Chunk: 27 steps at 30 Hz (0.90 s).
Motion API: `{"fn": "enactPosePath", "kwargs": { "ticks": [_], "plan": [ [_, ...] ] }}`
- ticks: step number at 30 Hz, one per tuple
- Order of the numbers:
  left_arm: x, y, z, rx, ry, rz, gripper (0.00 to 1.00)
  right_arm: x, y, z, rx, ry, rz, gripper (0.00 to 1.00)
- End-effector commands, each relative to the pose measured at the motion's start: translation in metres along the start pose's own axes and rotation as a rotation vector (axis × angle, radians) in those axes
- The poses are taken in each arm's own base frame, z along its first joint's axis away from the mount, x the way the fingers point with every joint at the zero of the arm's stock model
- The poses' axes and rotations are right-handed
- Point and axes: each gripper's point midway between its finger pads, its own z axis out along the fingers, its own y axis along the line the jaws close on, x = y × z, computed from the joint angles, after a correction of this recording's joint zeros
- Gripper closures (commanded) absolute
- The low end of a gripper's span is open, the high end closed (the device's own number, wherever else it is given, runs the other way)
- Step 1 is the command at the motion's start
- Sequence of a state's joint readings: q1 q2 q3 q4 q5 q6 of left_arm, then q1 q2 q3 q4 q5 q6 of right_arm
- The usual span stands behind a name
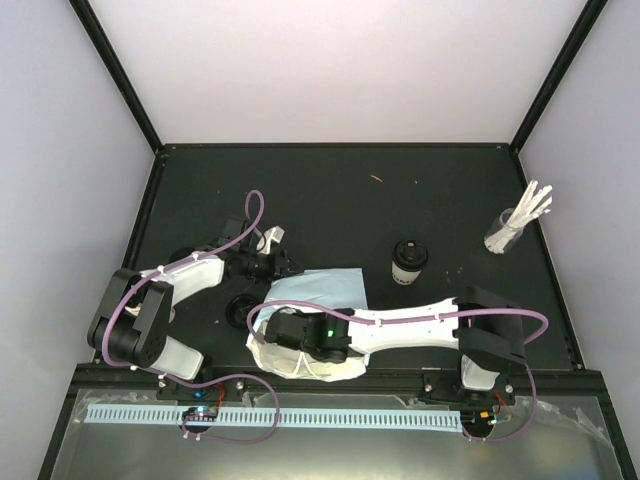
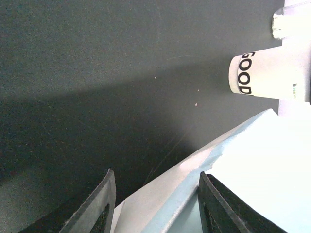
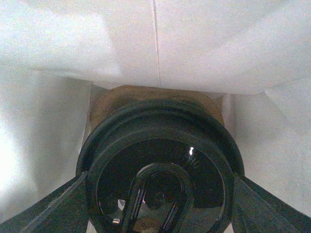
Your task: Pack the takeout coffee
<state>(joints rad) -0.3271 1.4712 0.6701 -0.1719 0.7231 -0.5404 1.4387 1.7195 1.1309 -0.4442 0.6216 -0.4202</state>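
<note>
Right gripper (image 3: 160, 180) is clamped on a black-lidded cup (image 3: 160, 141) inside the white bag (image 1: 322, 286), by the pulp carrier (image 3: 109, 99). Left gripper (image 2: 155, 178) straddles the bag rim, can't tell if it's pinching. Bag slips and that cup could tip

The cream paper cup (image 2: 265, 73) reads "GOOD" in black.

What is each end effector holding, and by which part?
Right end effector: a black-lidded cup, gripped at the lid's sides. Left end effector: straddles the white bag edge; grip cannot be told.
</note>
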Motion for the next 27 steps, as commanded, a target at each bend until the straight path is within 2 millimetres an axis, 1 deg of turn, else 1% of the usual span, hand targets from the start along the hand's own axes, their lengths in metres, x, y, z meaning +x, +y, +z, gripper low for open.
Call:
{"fn": "enactPosePath", "kwargs": {
  "ticks": [1,3,5,9,13,17,20,22,24,27],
  "plan": [
    [0.030,-0.021,-0.001,0.092,0.112,-0.031,0.52,0.045,0.035,0.021,-0.148,0.126,-0.035,0.50],
    [0.030,-0.021,-0.001,0.090,0.111,-0.031,0.52,0.041,0.040,0.016,-0.238,0.102,0.007,0.50],
    [0.030,-0.021,-0.001,0.089,0.110,-0.031,0.52,0.041,0.042,0.014,-0.291,0.098,0.024,0.50],
    [0.031,-0.021,-0.001,0.089,0.111,-0.031,0.52,0.045,0.046,0.015,-0.335,0.111,0.034,0.50],
    [0.031,-0.021,-0.001,0.090,0.108,-0.029,0.52,0.043,0.047,0.012,-0.365,0.102,0.046,0.50],
    [0.031,-0.022,-0.002,0.091,0.107,-0.026,0.53,0.043,0.036,0.018,-0.297,0.140,0.046,0.51],
    [0.030,-0.023,-0.002,0.092,0.106,-0.027,0.53,0.046,0.025,0.021,-0.182,0.161,0.018,0.51],
    [0.030,-0.023,-0.002,0.091,0.107,-0.028,0.53,0.043,0.020,0.020,-0.119,0.141,0.007,0.51],
    [0.031,-0.023,-0.002,0.091,0.108,-0.027,0.53,0.041,0.017,0.018,-0.076,0.131,-0.001,0.51],
    [0.031,-0.023,-0.002,0.090,0.108,-0.028,0.53,0.042,0.018,0.018,-0.049,0.134,-0.018,0.51]
  ]
}}
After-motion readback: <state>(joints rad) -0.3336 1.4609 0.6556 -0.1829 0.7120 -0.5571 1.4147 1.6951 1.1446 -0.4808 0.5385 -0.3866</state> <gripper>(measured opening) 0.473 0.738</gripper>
